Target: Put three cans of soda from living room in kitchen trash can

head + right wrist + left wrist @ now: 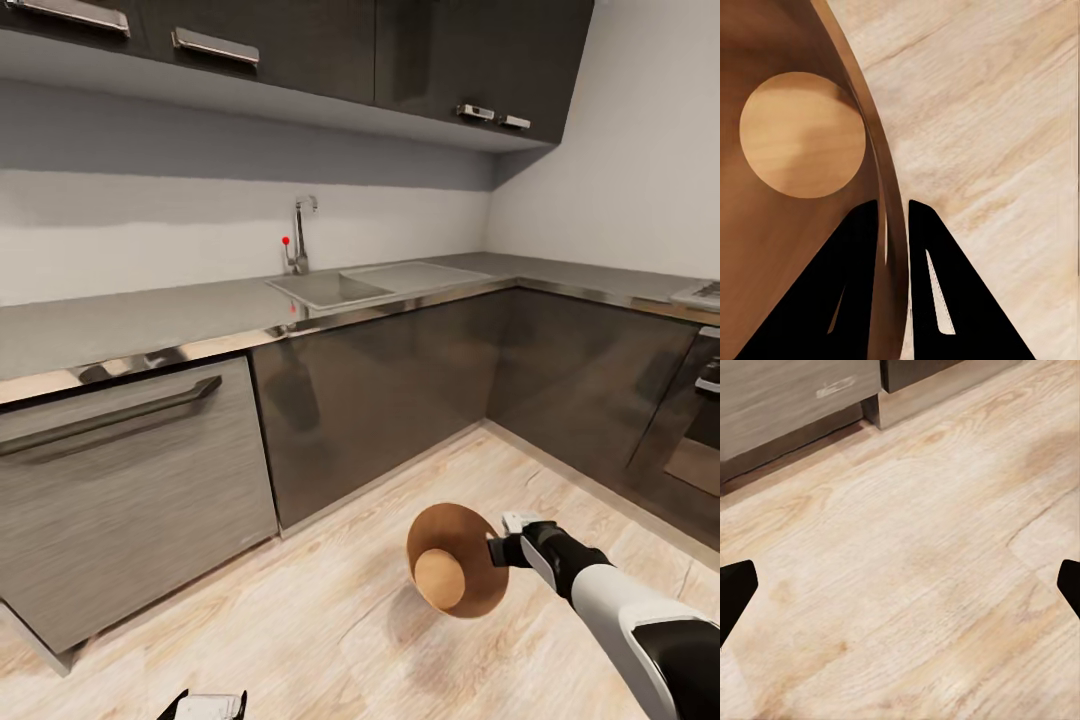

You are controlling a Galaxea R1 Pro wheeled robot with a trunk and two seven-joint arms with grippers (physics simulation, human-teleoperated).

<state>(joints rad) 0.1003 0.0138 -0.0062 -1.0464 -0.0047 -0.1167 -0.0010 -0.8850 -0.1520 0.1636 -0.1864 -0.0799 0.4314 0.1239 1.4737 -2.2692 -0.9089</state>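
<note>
I am in the kitchen. The tash can (455, 560) hangs above the light wood floor, tipped so its mouth faces my head camera and shows a brown inside with a bare round bottom. My right gripper (497, 548) is shut on its rim, one finger inside the wall and one outside. The right wrist view looks along that gripper (892, 206) at the thin rim of the tash can (765, 247). My left gripper (205, 705) is low at the front edge of the head view. The left gripper (900, 589) stands open over bare floor. The cans of soda are out of view.
Dark glossy cabinet fronts (380, 400) run along the back and right walls under a grey countertop (120, 325). It holds a steel sink (330, 290) and a tall tap (300, 232). A steel-fronted appliance (120, 480) stands at left, an oven (700, 420) at right.
</note>
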